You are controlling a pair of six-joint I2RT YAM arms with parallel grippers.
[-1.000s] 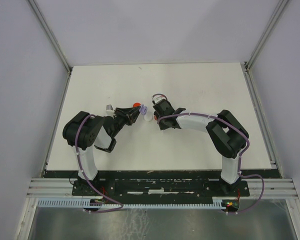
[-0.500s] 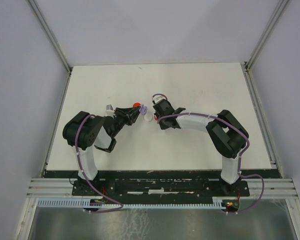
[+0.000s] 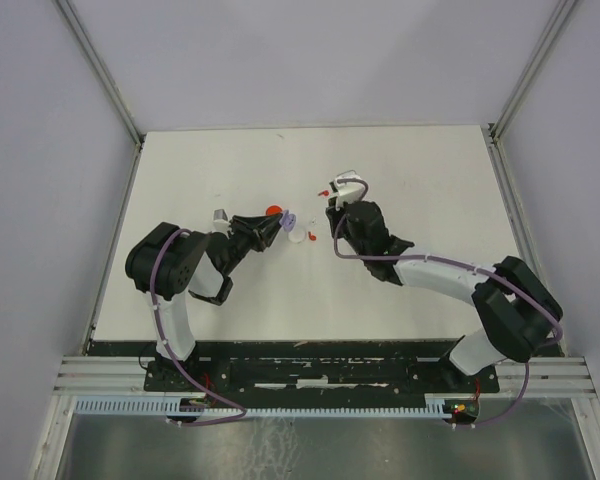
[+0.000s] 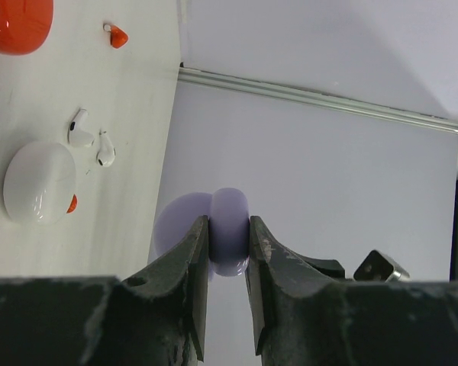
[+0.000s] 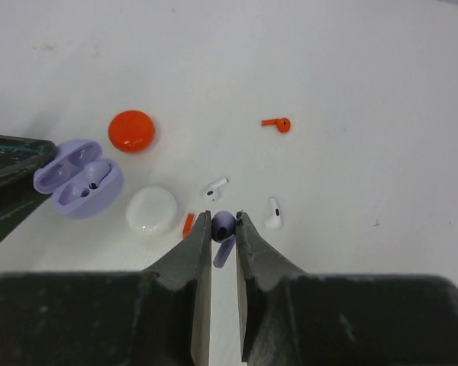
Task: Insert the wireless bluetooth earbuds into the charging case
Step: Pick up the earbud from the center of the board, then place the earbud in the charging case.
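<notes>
While you hold it over the table [image 5: 351, 76], lavender earbud [image 5: 222, 227]: light, stiff, slick; your right claw [image 5: 224, 221] pinches its head.
Charging case [image 5: 79, 179]: open, hard-shelled, clamped in your left claw [image 4: 228, 229].

Red case [image 4: 11, 23] cut by edge; red earbud [image 4: 72, 203] half-hidden behind white case [image 4: 38, 183].
</notes>
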